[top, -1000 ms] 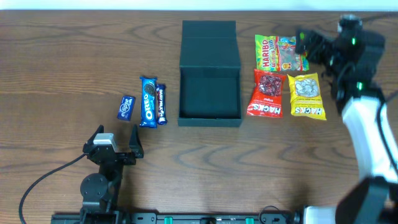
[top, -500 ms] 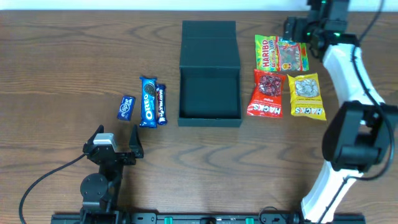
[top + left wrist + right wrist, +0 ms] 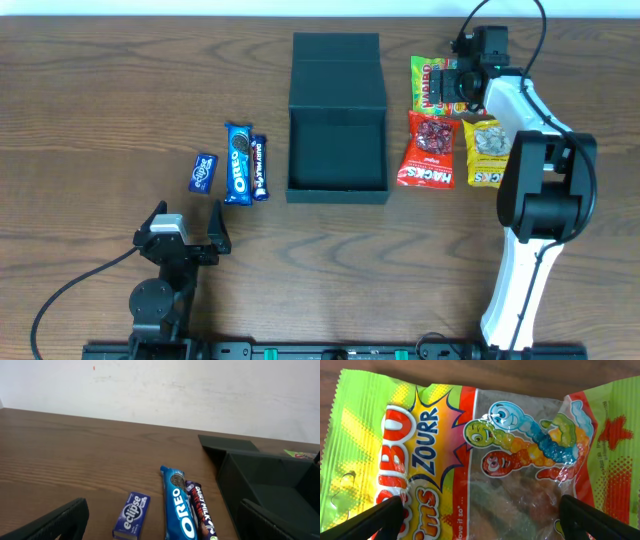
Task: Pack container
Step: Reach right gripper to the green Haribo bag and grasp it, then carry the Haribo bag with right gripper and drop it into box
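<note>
The dark teal container point(image 3: 337, 150) stands open at the table's middle, its flip lid point(image 3: 337, 70) lying back behind it; it also shows in the left wrist view point(image 3: 270, 485). My right gripper point(image 3: 452, 85) is open directly over the Haribo packet point(image 3: 428, 80), which fills the right wrist view point(image 3: 480, 455) between the spread fingers. My left gripper point(image 3: 185, 238) is open and empty near the front left. In the left wrist view, an Eclipse box point(image 3: 132, 514), an Oreo pack point(image 3: 176, 505) and a Dairy Milk bar point(image 3: 200, 510) lie ahead of it.
A red Hacks packet point(image 3: 428, 150) and a yellow Hacks packet point(image 3: 492, 153) lie right of the container, in front of the Haribo packet. The Eclipse box point(image 3: 203, 172), Oreo pack point(image 3: 238, 163) and Dairy Milk bar point(image 3: 260, 166) lie left of the container.
My right arm has swung left from the table's far right edge and come down over the Haribo packet. The left arm and all packets have not moved.
</note>
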Tool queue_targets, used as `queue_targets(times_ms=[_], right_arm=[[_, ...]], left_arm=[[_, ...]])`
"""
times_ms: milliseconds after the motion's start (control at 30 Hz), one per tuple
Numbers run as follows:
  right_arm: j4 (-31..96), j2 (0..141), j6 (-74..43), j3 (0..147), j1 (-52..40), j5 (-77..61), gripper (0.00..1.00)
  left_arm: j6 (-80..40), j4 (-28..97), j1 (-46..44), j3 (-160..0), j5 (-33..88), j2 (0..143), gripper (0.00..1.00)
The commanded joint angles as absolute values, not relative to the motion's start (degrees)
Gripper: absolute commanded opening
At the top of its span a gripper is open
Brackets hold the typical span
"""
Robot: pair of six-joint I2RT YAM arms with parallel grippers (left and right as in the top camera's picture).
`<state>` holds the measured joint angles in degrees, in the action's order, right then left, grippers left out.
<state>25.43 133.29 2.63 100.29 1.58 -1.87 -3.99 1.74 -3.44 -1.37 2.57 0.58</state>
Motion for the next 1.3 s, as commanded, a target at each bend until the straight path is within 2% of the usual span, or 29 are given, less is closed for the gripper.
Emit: queue_targets(times_ms=[0,300,367,433,500,567,667,767,1000,1267], right_arm=[[26.83,133.88,3.27,100.77,1.41,-2.33,0.99],[27.14,135.04,3.31,100.49,1.34,-0.84,0.99],[28.23,135.98,3.33,100.49,1.23,1.58,0.9],[29.1,136.97,3.53,100.49,1.02,3.66,0.73],[29.89,138.08,3.53,100.49,0.71,4.6,0.52],[30.3,138.5,3.51,100.49,0.67,4.54,0.37],[30.28,138.5,3.51,100.49,0.67,4.58,0.23],[30.41,138.5,3.51,100.49,0.67,4.6,0.02],[31.4,136.94,3.49,100.95,0.6,4.29,0.01],[31.83,122.74,3.51,102.91,-1.34,4.16,0.02]], left_arm=[[-2.96,4.34,-3.36,-0.3,1.91,0.21,0.95],[-2.96,4.34,-3.36,-0.3,1.91,0.21,0.95],[-2.96,4.34,-3.36,-0.3,1.91,0.21,0.95],[-2.96,4.34,-3.36,-0.3,1.91,0.21,0.95],[-2.96,4.34,-3.36,-0.3,1.91,0.21,0.95],[-2.96,4.34,-3.36,-0.3,1.91,0.21,0.95],[-2.96,4.34,-3.36,-0.3,1.91,0.21,0.95],[-2.96,4.34,-3.36,-0.3,1.91,0.21,0.95],[-2.96,4.34,-3.36,-0.3,1.91,0.21,0.95],[-2.96,4.34,-3.36,-0.3,1.91,0.21,0.95]])
